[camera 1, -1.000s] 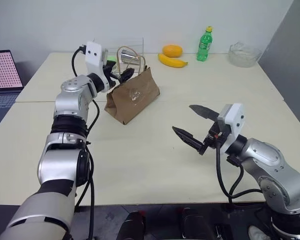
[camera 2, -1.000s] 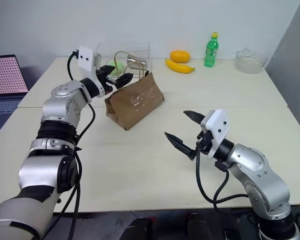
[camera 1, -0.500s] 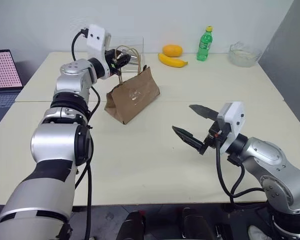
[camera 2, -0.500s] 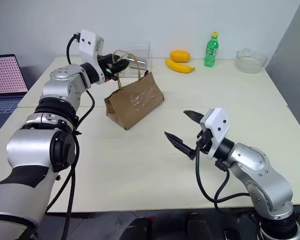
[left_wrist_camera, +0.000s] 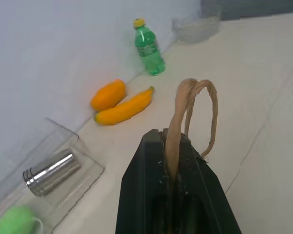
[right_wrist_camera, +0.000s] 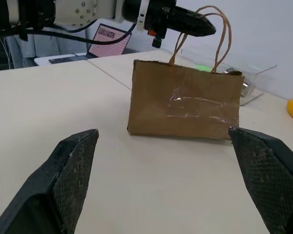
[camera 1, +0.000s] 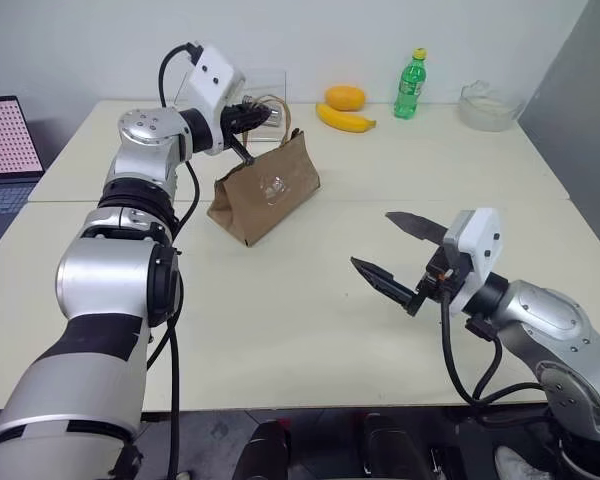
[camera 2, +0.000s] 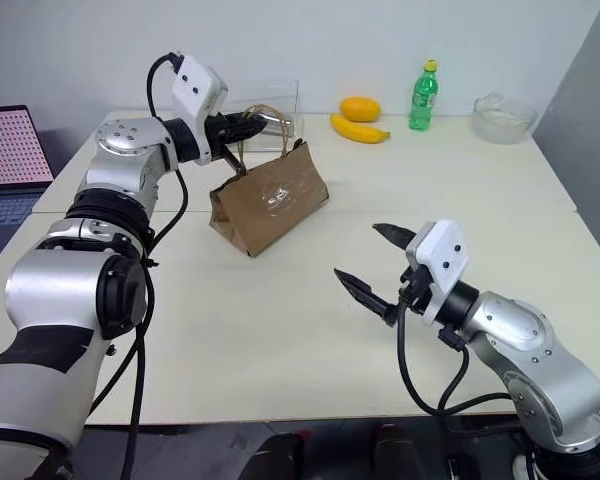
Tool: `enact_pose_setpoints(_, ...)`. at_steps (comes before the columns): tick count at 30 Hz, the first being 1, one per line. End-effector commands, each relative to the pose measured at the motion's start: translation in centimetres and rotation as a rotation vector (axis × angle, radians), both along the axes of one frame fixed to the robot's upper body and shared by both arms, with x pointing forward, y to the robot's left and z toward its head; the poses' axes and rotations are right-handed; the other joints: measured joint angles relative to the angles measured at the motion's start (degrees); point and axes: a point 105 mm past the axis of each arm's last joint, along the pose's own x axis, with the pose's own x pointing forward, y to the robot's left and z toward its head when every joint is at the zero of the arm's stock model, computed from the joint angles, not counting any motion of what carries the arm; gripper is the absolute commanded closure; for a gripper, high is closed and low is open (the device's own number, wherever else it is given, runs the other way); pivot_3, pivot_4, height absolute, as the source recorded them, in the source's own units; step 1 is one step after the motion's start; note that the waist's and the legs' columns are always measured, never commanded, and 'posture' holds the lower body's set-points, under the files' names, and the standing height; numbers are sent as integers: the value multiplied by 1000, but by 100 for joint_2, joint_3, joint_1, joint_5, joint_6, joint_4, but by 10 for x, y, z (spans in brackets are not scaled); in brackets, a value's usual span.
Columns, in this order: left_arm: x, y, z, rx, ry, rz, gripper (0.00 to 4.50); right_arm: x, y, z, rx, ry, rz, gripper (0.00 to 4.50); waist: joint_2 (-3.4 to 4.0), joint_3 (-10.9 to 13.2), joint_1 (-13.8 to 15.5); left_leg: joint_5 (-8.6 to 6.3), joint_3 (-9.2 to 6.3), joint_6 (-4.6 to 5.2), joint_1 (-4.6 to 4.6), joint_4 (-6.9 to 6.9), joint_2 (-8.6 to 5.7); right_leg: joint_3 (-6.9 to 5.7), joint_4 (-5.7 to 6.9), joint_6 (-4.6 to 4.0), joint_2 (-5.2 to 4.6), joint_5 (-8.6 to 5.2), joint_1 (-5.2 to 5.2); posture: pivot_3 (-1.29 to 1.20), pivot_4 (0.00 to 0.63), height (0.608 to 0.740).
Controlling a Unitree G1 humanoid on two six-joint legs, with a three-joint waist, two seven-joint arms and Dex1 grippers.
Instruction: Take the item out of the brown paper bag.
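Left wrist view is showing the left end effector (left_wrist_camera: 172,161) clamping its fingers together on the tan loop handles (left_wrist_camera: 195,105) of the brown paper bag (camera 1: 265,190), which is standing on the desk (camera 1: 310,300) near the far left side. Nearer the front, the right end effector (camera 1: 400,258) is hovering above the desk well apart from the bag, its fingers spread wide with nothing between them. Behind the bag a banana (camera 1: 345,122), an orange fruit (camera 1: 344,99) and a green bottle (camera 1: 410,88) are sitting by the wall.
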Motion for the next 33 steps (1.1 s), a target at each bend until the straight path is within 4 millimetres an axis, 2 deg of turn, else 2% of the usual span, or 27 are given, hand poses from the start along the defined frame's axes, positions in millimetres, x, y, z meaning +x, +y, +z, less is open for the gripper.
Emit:
enact_pose_setpoints(1, -13, -13, 49, 58, -216, -56, 4453, -15, 0, 11, -14, -62, 43, 0, -2, 1, 3, 0, 0, 0, 0, 0, 1, 0, 2, 0, 0, 0, -1, 0, 150, 740)
enact_pose_setpoints(6, -21, -32, 65, 108, -339, -112, 4453, -27, -1, 7, -36, -33, 65, 0, -3, 2, 1, 0, 2, 1, 1, 2, 1, 2, 7, 1, 1, -1, -1, 0, 150, 740)
enact_pose_setpoints(10, -26, -48, 75, 75, -368, -162, 4453, -34, -1, 2, -41, -1, 73, 0, -4, 2, 2, 0, 2, 1, 1, 5, 0, 3, 9, 1, 0, -1, -1, 0, 150, 740)
enact_pose_setpoints(14, -24, -54, 72, 53, -339, -171, 4453, -34, -2, 2, -39, -3, 48, 0, -5, 3, -33, 0, 4, 2, 3, 13, 0, 5, 21, 1, 1, -1, -1, 0, 150, 740)
enact_pose_setpoints(23, -14, -62, 45, -21, -170, -181, 4453, -23, -18, 6, 2, -23, -118, 0, -5, 3, -92, 0, 3, 2, 2, 28, -2, 6, 35, 2, 1, -1, -1, 0, 150, 740)
enact_pose_setpoints(33, -11, -63, 46, -80, -89, -174, 4453, -21, -22, 8, 23, -17, -148, 0, -5, 3, -116, 0, 2, 2, 2, 34, -1, 7, 40, 2, 2, -1, 0, 0, 150, 740)
